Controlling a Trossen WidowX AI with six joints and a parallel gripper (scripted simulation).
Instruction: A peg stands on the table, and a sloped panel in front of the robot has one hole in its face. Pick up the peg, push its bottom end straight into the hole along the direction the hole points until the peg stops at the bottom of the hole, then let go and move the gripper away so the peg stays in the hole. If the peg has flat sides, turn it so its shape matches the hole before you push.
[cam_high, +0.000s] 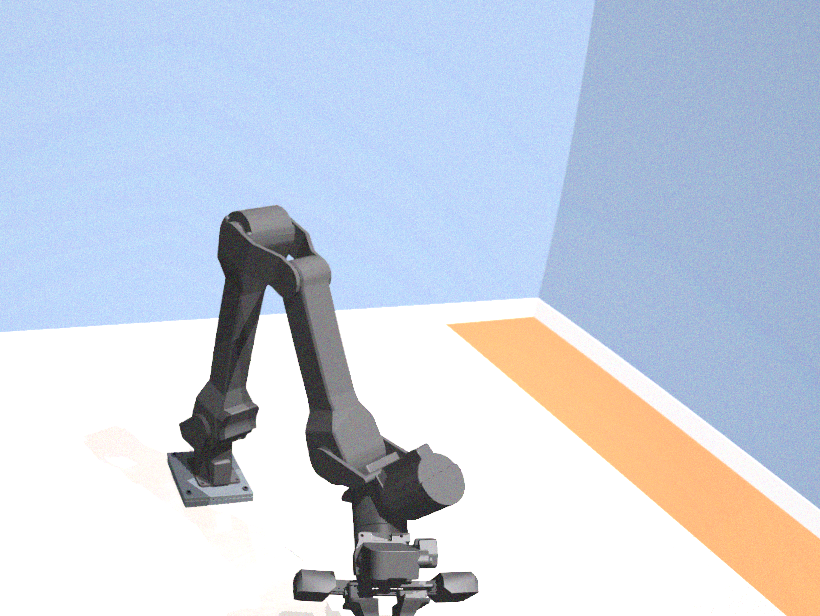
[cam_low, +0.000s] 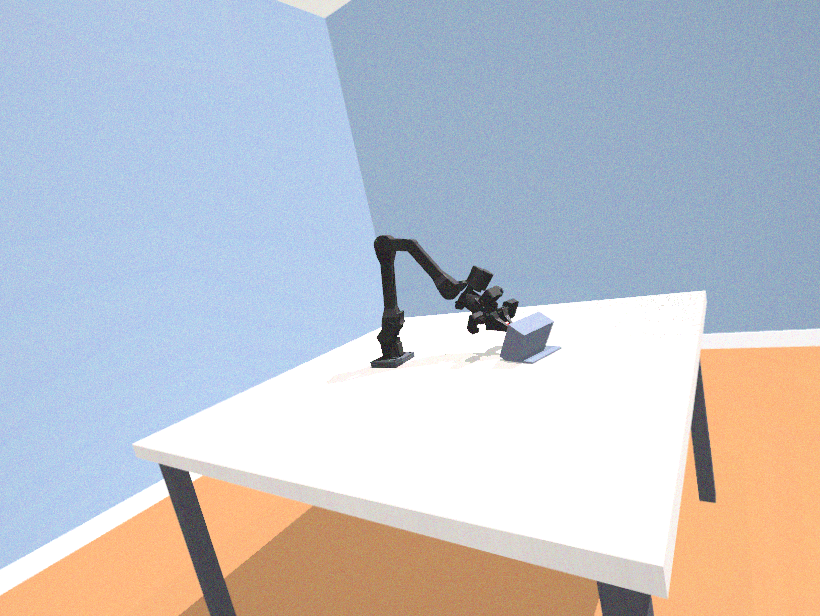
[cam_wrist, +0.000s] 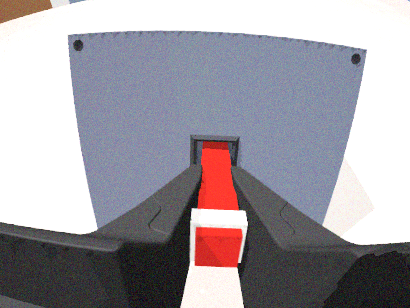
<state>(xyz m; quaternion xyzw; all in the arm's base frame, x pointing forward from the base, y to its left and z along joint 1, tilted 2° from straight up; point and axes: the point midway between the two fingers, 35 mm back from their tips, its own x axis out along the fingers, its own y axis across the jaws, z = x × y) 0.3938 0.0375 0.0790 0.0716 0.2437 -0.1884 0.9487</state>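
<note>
The gripper (cam_low: 509, 324) (cam_wrist: 216, 173) is shut on the red square peg (cam_wrist: 218, 187), which has a white band near its top end. The sloped blue-grey panel (cam_low: 530, 323) (cam_wrist: 135, 100) lies right in front of the fingertips. In the wrist view the peg's shaded bottom end shows within the dark rim of the square hole (cam_wrist: 215, 137), with its flat sides roughly parallel to the hole's sides. Narrow gaps show left and right of it. How deep the end sits is hidden. In the top view the fingertips, peg and panel are cut off below the frame.
The arm's base plate (cam_high: 218, 493) (cam_low: 392, 360) is bolted to the white table (cam_low: 424, 424) behind the gripper. The panel stands on a thin foot plate (cam_low: 544, 355). Dark round marks (cam_wrist: 78, 45) (cam_wrist: 355, 59) sit in the panel's far corners.
</note>
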